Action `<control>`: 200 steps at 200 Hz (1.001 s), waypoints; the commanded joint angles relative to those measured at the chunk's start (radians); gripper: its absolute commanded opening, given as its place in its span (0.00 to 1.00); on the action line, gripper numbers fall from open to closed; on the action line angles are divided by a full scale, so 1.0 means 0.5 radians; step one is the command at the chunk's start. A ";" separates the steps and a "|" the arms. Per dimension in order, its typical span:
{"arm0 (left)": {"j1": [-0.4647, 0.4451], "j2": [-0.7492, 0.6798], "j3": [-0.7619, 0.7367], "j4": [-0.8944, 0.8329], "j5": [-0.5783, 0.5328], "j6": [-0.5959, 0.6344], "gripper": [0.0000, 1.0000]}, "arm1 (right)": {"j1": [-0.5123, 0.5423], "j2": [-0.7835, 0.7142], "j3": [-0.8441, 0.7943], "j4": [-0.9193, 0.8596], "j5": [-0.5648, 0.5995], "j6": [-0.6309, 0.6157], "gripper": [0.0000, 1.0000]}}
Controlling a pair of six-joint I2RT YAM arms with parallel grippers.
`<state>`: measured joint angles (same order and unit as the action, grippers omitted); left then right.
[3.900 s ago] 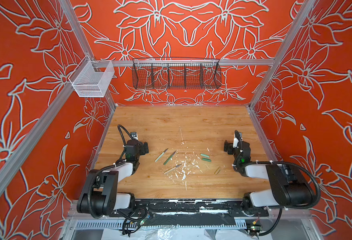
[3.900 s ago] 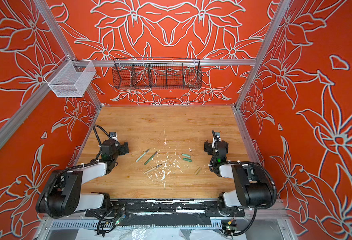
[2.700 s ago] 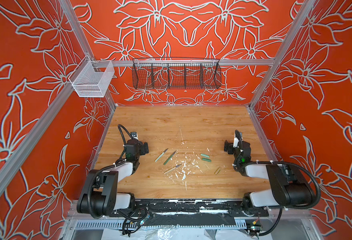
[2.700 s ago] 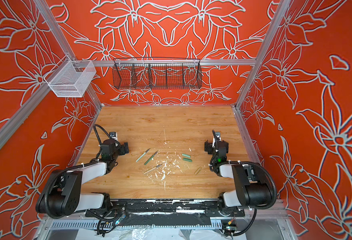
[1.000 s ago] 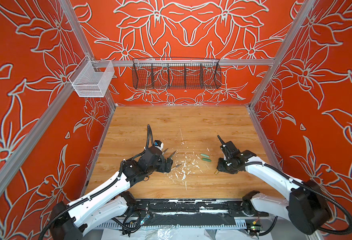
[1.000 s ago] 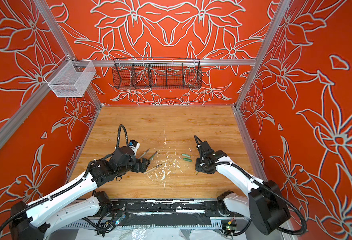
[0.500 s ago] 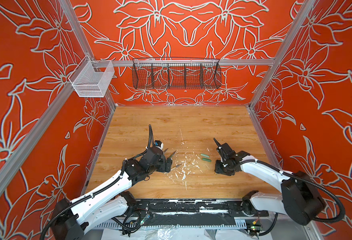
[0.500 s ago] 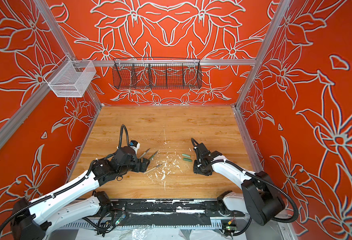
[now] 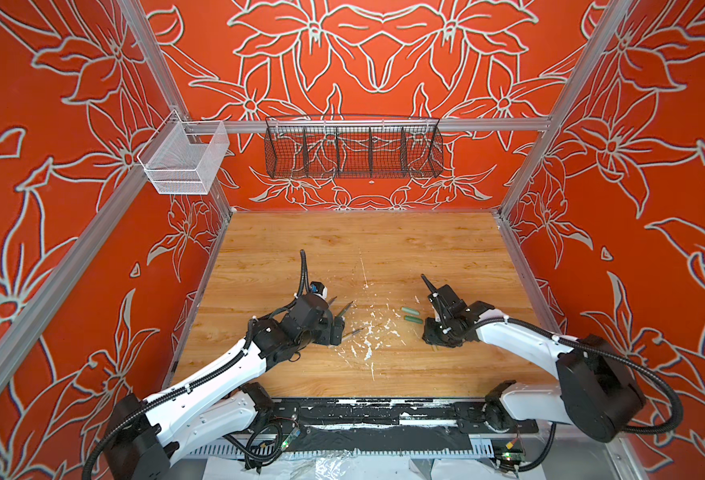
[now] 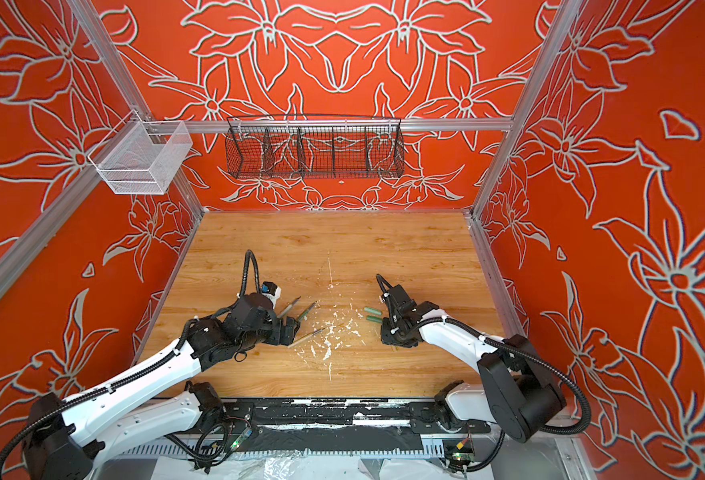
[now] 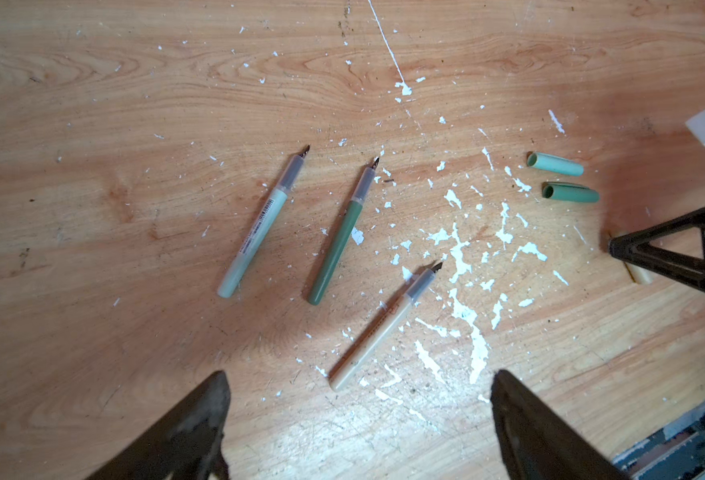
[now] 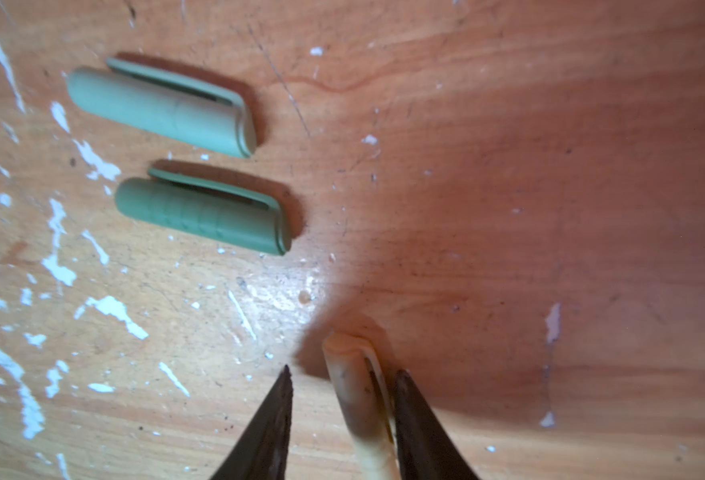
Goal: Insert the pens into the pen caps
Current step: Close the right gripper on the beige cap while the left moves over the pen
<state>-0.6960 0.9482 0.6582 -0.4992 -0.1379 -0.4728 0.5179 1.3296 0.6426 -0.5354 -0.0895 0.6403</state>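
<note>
Just inside right claw (image 12: 344, 370) — tan cap (image 12: 357, 401)

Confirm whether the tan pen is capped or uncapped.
Uncapped. The tan pen lies flat with its dark tip bare, and the tan cap lies apart from it, between the open jaws of the right end effector.

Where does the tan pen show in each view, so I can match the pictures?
In a top view: the tan pen lies at the left edge of the white paint flecks.
In a top view: same spot, left of the flecks.
Left wrist: mid-picture, tip pointing into the flecks.
Right wrist: not in it.
Shared landmark: the flecks, seen in all four views.
</note>
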 commanded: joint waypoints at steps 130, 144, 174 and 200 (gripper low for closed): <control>-0.022 0.015 -0.002 -0.060 0.003 -0.048 0.97 | 0.169 0.233 0.258 -0.351 0.231 -0.242 0.37; -0.024 0.021 -0.005 -0.071 0.018 -0.050 0.97 | 0.188 0.248 0.266 -0.361 0.243 -0.232 0.36; -0.028 0.015 -0.006 -0.096 0.040 -0.048 0.97 | 0.197 0.269 0.268 -0.358 0.248 -0.231 0.35; -0.064 0.027 0.006 -0.145 -0.012 -0.065 0.97 | 0.197 0.302 0.275 -0.382 0.265 -0.240 0.35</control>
<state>-0.7063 0.9543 0.6582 -0.5262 -0.1291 -0.4801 0.6094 1.4586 0.7582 -0.6804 0.0078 0.5228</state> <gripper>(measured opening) 0.968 0.351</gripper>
